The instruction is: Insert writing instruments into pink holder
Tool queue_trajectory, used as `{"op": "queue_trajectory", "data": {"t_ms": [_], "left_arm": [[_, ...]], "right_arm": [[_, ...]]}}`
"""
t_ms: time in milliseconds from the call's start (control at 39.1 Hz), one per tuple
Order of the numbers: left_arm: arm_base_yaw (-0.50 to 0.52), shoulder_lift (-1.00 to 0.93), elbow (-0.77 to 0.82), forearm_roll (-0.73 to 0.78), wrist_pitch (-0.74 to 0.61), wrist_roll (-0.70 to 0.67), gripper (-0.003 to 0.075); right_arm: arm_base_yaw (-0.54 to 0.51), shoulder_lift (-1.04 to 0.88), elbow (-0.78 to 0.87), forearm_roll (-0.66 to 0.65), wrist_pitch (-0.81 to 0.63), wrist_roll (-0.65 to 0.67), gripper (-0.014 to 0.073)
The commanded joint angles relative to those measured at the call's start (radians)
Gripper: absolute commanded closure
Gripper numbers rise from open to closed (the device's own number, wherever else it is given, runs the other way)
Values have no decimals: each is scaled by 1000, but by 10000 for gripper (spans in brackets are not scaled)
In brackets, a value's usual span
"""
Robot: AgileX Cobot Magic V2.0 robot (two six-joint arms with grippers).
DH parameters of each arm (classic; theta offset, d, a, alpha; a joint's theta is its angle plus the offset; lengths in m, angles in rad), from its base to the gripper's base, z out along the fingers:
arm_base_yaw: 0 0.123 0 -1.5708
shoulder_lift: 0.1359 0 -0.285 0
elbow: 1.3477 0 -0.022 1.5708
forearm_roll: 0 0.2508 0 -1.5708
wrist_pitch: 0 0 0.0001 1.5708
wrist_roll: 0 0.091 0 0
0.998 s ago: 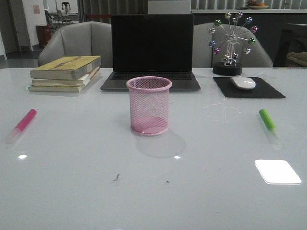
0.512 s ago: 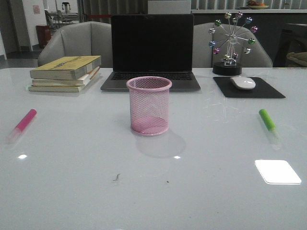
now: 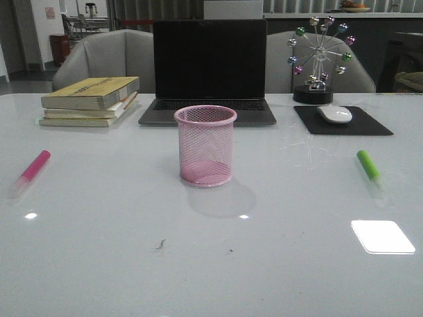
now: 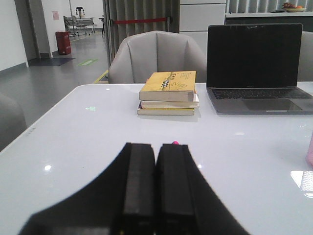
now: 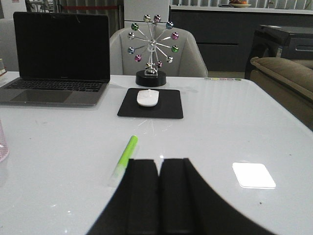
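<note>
Holder [image 3: 205, 145] unmoved; left fingers [image 4: 139, 186] wrist-view only.

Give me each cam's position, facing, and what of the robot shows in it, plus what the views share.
Front: faces forward over the table; pink holder centre, pink marker left, green marker right; no arm visible.
Left wrist: low, facing the books; left gripper shut, marker tip peeking above it.
Right wrist: low, facing the mouse; right gripper shut.
Shared: the laptop shows in all three.
</note>
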Motion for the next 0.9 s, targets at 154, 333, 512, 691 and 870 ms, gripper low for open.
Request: {"op": "queue_trajectory", "data": {"t_ms": [154,333,512,691,870], "left_arm": [[-5,-21,3,-73,-280,-5,629],[-5,-21,-1,-128,-465,-25,629],[-5,-21,-75,-126,-460,-65,629],[-5,-21,-178,-55,-394,-65,629],[-5,-17,-312,-40,-275,-58,628]], "right_arm": [[0,4,0,1,-180,-6,542],[0,4,-22,14,-240,-6,542],[0,4,-107,14,-177,-6,542],[0,10,-215,14,-58,-6,542],[0,10,-316,-12,18,-6,542]]}}
